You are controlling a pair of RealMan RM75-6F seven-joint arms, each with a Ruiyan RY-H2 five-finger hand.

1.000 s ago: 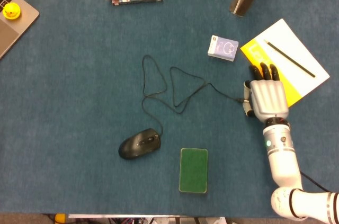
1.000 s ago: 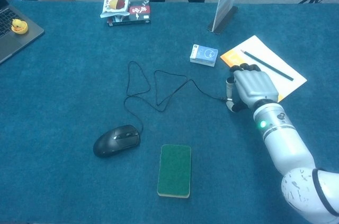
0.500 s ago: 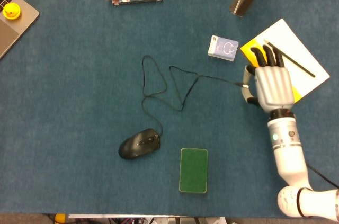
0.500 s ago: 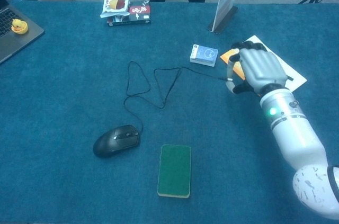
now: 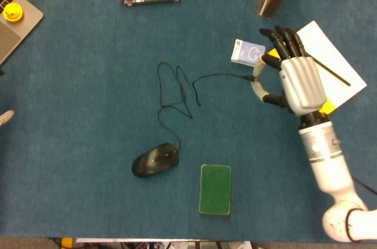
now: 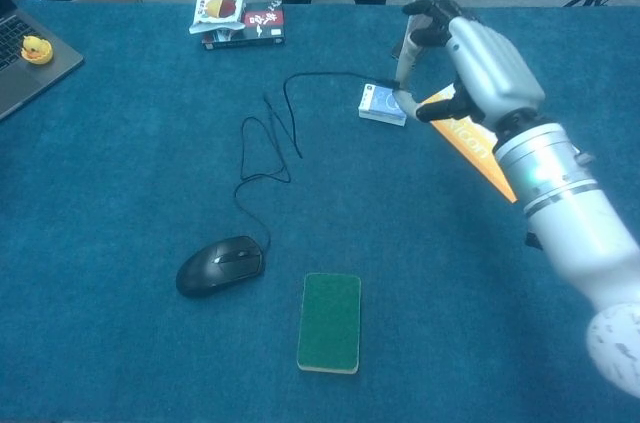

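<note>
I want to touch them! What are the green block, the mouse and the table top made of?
The green block looks like a sponge or foam pad: matte top, pale edge in the chest view. The mouse seems to be black plastic, slightly glossy, with a thin rubbery cable that the right hand holds. The table looks covered in blue felt-like cloth.

Sponge (image 5: 215,189) right of mouse (image 5: 155,160)

The table (image 5: 70,143) was viewed by the head camera from straight overhead, fairly near. By the chest camera it was seen from lower at the front, angled forward toward the far edge. The mouse (image 5: 155,160) and green pad (image 5: 215,189) were shared by both views.
</note>
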